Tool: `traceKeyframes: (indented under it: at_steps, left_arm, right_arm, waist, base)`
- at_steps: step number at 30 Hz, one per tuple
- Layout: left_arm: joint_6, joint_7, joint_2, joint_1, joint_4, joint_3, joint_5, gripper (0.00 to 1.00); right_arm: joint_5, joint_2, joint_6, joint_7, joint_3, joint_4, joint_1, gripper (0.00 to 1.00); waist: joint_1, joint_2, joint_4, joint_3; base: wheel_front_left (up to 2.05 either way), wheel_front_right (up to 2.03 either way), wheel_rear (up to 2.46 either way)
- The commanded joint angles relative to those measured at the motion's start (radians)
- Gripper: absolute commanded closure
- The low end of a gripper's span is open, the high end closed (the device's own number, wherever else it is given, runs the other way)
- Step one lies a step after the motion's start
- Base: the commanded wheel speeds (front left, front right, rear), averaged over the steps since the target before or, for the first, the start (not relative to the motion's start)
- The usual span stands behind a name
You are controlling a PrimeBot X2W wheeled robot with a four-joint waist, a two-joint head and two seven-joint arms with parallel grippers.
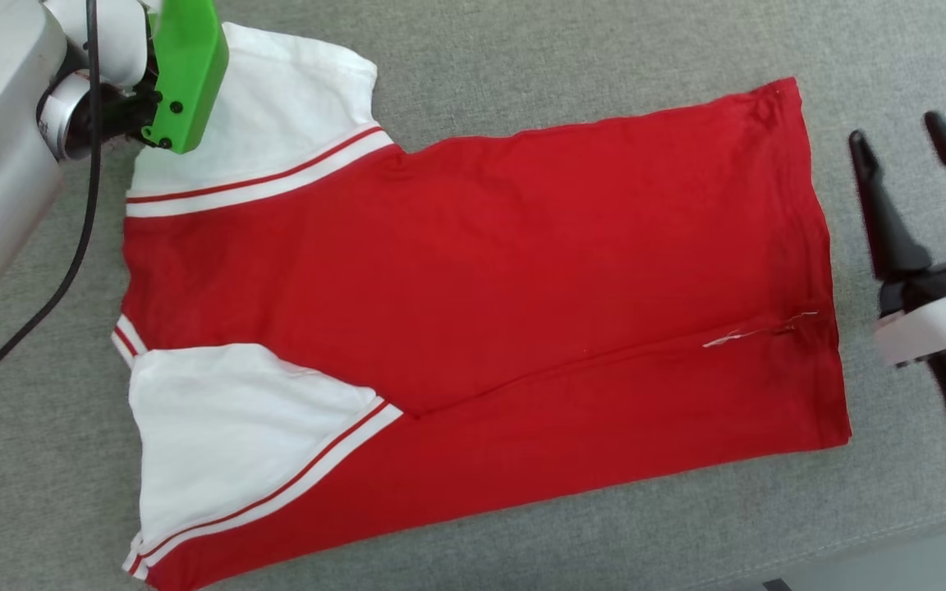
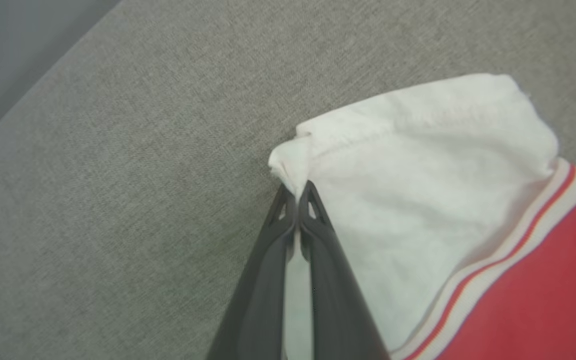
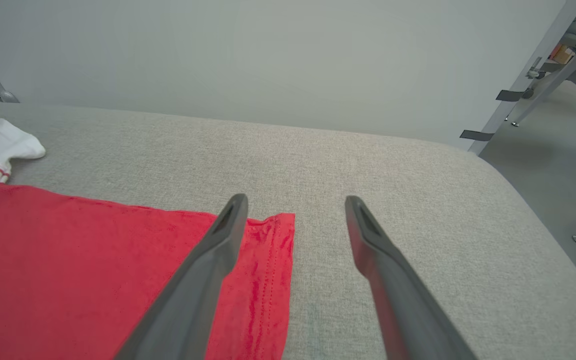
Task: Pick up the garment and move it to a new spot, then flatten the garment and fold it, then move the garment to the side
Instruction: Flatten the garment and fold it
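Observation:
The garment, a red T-shirt with white sleeves and striped trim, lies flat on the grey cushion with its hem toward the right. My left gripper is shut on the outer corner of the far white sleeve; in the head view its fingers are hidden behind the green wrist cover. To the right of the hem, my right gripper hovers open with nothing between its fingers. In the right wrist view that gripper points past the garment's far hem corner.
The grey fabric cushion carries everything; its front edge shows at the lower right. A black cable hangs from my left arm. Beyond the cushion's right end are bare floor and metal furniture legs.

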State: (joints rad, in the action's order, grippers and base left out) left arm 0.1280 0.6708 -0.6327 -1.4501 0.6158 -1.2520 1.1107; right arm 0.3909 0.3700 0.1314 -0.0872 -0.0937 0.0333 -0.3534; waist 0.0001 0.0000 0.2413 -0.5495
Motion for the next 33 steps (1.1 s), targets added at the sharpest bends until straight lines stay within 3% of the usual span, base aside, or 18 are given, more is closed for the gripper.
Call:
traceKeyframes:
  at_steps: [1,13,19,25,33]
  left_arm:
    - [0.003,-0.095,-0.011,0.030,-0.054,-0.003,0.011,1.00]
    - [0.003,-0.298,-0.032,0.121,-0.191,-0.013,-0.012,1.00]
    - [-0.005,-0.364,-0.035,0.158,-0.247,-0.012,-0.030,1.00]
    - [-0.026,-0.401,-0.037,0.161,-0.295,-0.007,-0.050,1.00]
    - [-0.042,-0.429,-0.042,0.159,-0.323,0.002,-0.061,1.00]
  right_arm:
    - [0.030,0.091,-0.001,0.084,0.035,-0.006,-0.077,0.00]
    - [0.266,0.311,-0.001,0.580,-0.097,-0.075,-0.209,0.00]
    - [0.347,0.371,-0.001,0.799,-0.188,-0.144,-0.278,0.00]
    - [0.344,0.354,-0.001,0.859,-0.230,-0.222,-0.355,0.00]
    - [0.316,0.258,-0.001,0.814,-0.264,-0.408,-0.428,0.00]
  waist:
    - [-0.0001,0.0000,-0.066,0.084]
    - [-0.0001,0.0000,-0.148,0.143]
    - [-0.0001,0.0000,-0.182,0.127]
    - [-0.0001,0.0000,-0.215,0.087]
    - [-0.0001,0.0000,-0.237,0.050]
  base:
    - [0.00,0.00,0.00]
    - [0.00,0.00,0.00]
    - [0.00,0.00,0.00]
    - [0.00,0.00,0.00]
    - [0.00,0.00,0.00]
